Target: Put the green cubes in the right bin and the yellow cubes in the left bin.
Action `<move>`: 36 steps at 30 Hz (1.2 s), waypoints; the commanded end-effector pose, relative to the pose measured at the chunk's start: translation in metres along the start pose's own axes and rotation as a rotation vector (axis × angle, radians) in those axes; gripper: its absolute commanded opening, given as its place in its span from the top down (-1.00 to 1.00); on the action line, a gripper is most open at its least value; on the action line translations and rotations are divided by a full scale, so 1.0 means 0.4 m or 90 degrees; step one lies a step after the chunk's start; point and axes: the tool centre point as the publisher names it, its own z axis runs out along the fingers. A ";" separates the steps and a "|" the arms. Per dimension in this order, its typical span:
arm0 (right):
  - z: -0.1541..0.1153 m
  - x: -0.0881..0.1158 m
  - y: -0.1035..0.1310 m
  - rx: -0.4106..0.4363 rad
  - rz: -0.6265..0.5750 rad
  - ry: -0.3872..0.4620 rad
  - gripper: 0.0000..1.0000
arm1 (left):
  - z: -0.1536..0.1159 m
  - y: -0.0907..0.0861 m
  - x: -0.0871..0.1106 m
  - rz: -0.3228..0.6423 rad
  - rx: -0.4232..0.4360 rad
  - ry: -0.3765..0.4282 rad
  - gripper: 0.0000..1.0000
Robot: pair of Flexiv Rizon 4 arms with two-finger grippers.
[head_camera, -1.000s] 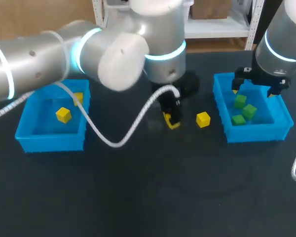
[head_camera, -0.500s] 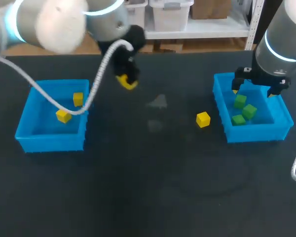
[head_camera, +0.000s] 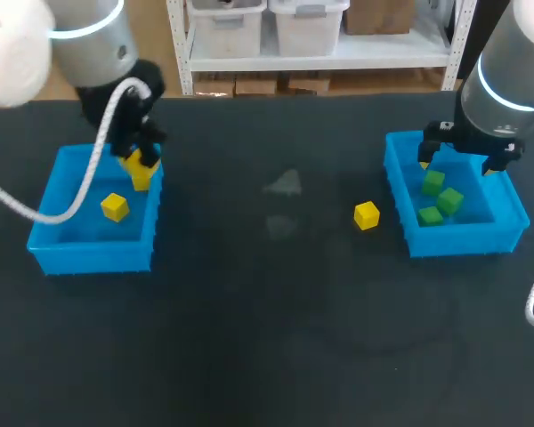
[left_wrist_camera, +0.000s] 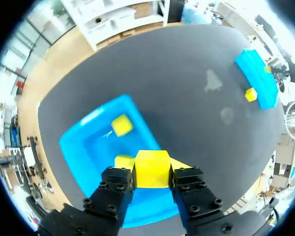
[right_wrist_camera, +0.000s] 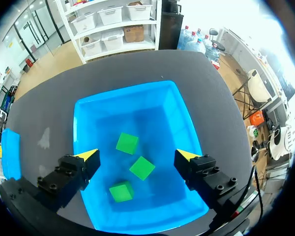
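Left gripper clamps yellow cube; right gripper gapes.

Between the black fingers of our left gripper, tipped in yellow, sits a bright yellow held cube. Under that gripper the left bin is vivid blue, with another yellow cube ahead of the fingers. Our right gripper is black with yellow tips too. Below it, the blue right bin shows three green cubes. The surface is plain near-black, with a loose yellow cube on it.
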 end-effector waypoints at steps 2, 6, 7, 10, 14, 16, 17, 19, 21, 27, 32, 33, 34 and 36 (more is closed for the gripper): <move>-0.001 0.003 -0.001 0.000 0.000 -0.003 -1.00 | 0.035 0.041 0.098 -0.041 0.004 -0.041 1.00; -0.001 0.003 -0.001 0.000 0.000 -0.003 -1.00 | 0.051 0.058 0.130 -0.055 0.001 -0.026 1.00; -0.001 0.003 -0.001 0.000 0.000 -0.003 -1.00 | 0.053 0.059 0.132 -0.052 0.003 -0.021 1.00; -0.001 0.003 -0.001 0.000 0.000 -0.003 -1.00 | 0.058 0.060 0.134 -0.046 -0.003 -0.020 -1.00; -0.001 0.003 -0.001 0.000 0.000 -0.003 -1.00 | 0.050 0.044 0.101 -0.029 0.004 -0.035 -1.00; -0.001 0.003 -0.001 0.000 0.000 -0.003 -1.00 | 0.041 0.032 0.077 -0.010 0.005 -0.041 -1.00; -0.001 0.003 -0.001 0.000 0.000 -0.003 -1.00 | 0.037 0.026 0.065 -0.002 0.006 -0.042 -1.00; -0.001 0.003 -0.001 0.000 0.000 -0.003 -1.00 | 0.025 0.014 0.037 0.019 0.006 -0.050 -1.00; -0.001 0.003 -0.001 0.000 0.000 -0.003 -1.00 | 0.010 0.000 0.004 0.045 0.004 -0.065 -1.00; -0.001 0.003 -0.001 0.000 0.000 -0.003 -1.00 | -0.037 -0.100 -0.095 0.127 0.028 -0.114 -1.00; -0.001 0.003 -0.001 0.000 0.000 -0.003 -1.00 | -0.049 -0.209 -0.151 0.194 0.057 -0.133 -1.00; -0.001 0.003 -0.001 0.000 0.000 -0.003 -1.00 | -0.046 -0.228 -0.161 0.204 0.066 -0.135 -1.00; -0.001 0.003 -0.001 0.000 0.000 -0.003 -1.00 | -0.044 -0.247 -0.170 0.218 0.069 -0.138 -1.00; -0.001 0.003 -0.001 0.000 0.000 -0.003 -1.00 | -0.042 -0.290 -0.187 0.241 0.078 -0.145 -1.00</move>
